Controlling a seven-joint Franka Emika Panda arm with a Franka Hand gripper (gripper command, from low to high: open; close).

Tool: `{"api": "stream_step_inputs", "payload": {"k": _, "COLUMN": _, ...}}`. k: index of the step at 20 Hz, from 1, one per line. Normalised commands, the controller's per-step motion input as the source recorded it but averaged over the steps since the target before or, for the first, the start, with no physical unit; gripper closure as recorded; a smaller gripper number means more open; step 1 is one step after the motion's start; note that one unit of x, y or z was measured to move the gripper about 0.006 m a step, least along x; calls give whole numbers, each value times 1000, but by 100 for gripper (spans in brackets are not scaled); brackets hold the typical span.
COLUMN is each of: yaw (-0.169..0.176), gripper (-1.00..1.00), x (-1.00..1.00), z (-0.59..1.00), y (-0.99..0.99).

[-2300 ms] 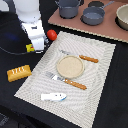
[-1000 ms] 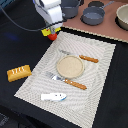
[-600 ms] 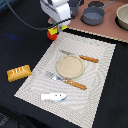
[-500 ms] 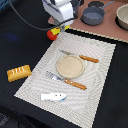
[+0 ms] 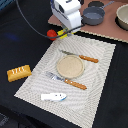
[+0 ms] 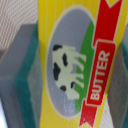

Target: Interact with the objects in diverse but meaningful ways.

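Observation:
My gripper (image 5: pixel 65 30) hangs over the far left corner of the placemat, shut on the yellow box (image 5: pixel 63 32). In the wrist view the box's cow picture and red "BUTTER" mark (image 6: pixel 75 65) fill the frame between grey-teal finger pads (image 6: pixel 24 75). The red tomato (image 5: pixel 51 34) lies just beside the box's end; I cannot tell if they touch. The orange-brown bread loaf (image 5: pixel 19 73) rests on the black table at the exterior view's left. The white-and-blue fish (image 5: pixel 53 96) lies on the mat's near edge.
A tan plate (image 5: pixel 70 66) sits mid-mat, with a wooden-handled knife (image 5: pixel 80 57) behind it and a fork (image 5: pixel 65 80) in front. A grey pot (image 5: pixel 94 14) and another vessel (image 5: pixel 123 16) stand on the brown board at the back.
The arm has travelled toward the exterior view's right with the yellow box in its grip. The tomato, loaf and fish have stayed put.

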Motion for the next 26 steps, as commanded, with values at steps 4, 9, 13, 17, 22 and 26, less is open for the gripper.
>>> {"api": "stream_step_inputs", "payload": {"k": 4, "yaw": -62, "gripper": 100, "x": 891, "z": 0, "y": 346}}
{"api": "stream_step_inputs", "payload": {"k": 9, "yaw": -61, "gripper": -100, "x": 739, "z": 1, "y": 326}}
{"api": "stream_step_inputs", "payload": {"k": 13, "yaw": -46, "gripper": -100, "x": 528, "z": 468, "y": 283}}
{"api": "stream_step_inputs", "payload": {"k": 17, "yaw": -50, "gripper": -100, "x": 341, "z": 1000, "y": 326}}
{"api": "stream_step_inputs", "payload": {"k": 22, "yaw": -46, "gripper": -100, "x": 77, "z": 1000, "y": 142}}
{"api": "stream_step_inputs", "payload": {"k": 26, "yaw": -24, "gripper": -100, "x": -248, "z": 744, "y": -495}}
